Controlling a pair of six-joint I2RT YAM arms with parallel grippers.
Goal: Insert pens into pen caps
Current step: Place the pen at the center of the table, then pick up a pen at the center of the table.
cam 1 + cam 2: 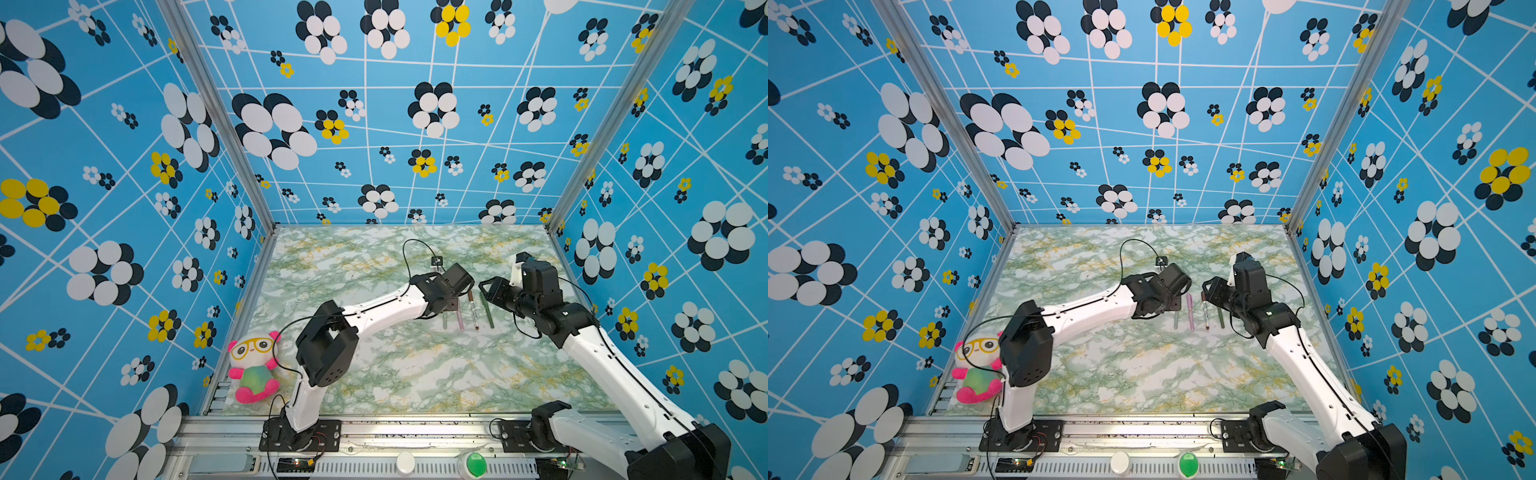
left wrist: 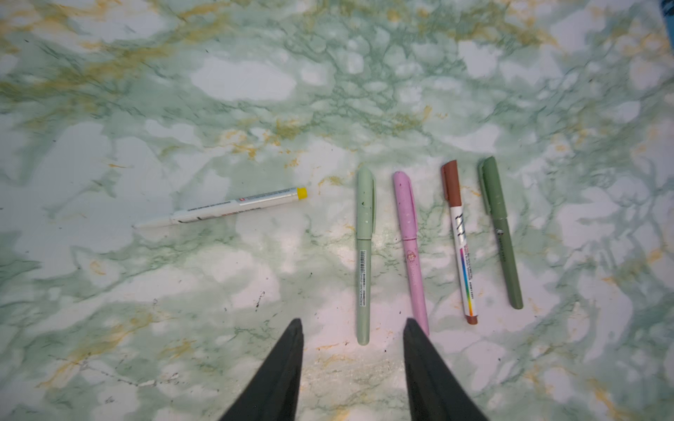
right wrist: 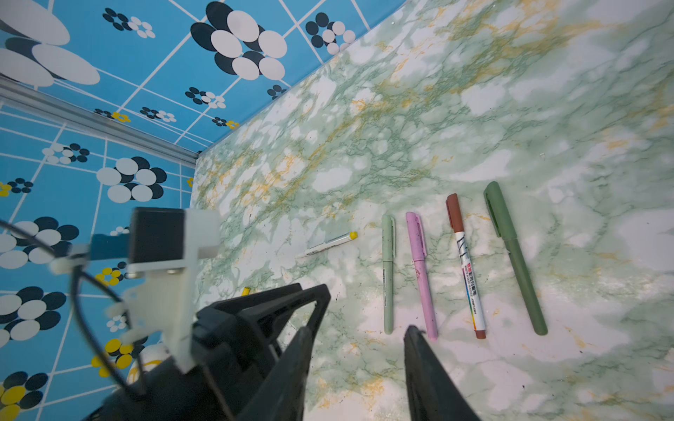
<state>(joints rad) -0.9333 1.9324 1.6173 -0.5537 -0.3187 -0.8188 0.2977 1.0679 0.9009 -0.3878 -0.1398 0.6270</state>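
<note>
**Four capped, one yellow straggler left to grab**

Judging by the layout, this is nearly done. Four pens sit capped in a tidy row on the marble-print tabletop (image 2: 255, 80): pale green pen (image 2: 364, 255), pink pen (image 2: 410, 248), brown-capped marker (image 2: 459, 240) and dark green pen (image 2: 501, 233). They lie near each other but not touching.

The odd one out is the yellow-ended pen (image 2: 226, 207). It lies flat by itself off to the side of the row, at an angle to it, with its tapered nib end bare. In the right wrist view a yellow bit (image 3: 247, 290) peeks out beside the left arm. It's probably the yellow cap, but it's too hidden to call.

The left gripper (image 2: 352, 322) has its fingers spread with nothing between them, hovering above the row's near ends. The right gripper (image 3: 359, 331) is also spread and empty.

On handling, I'd guess the pen is a light, stiff, hollow plastic tube with a smooth, glossy printed white barrel. Being round and slim, it'll likely roll or skid if nudged from one side. The four caps have flat clips, which should keep those pens from rolling, but this bare one has nothing. I'd pinch it square across mid-barrel on the printed section. That leaves the nib end sticking out clear so the cap has room to slide on.
</note>
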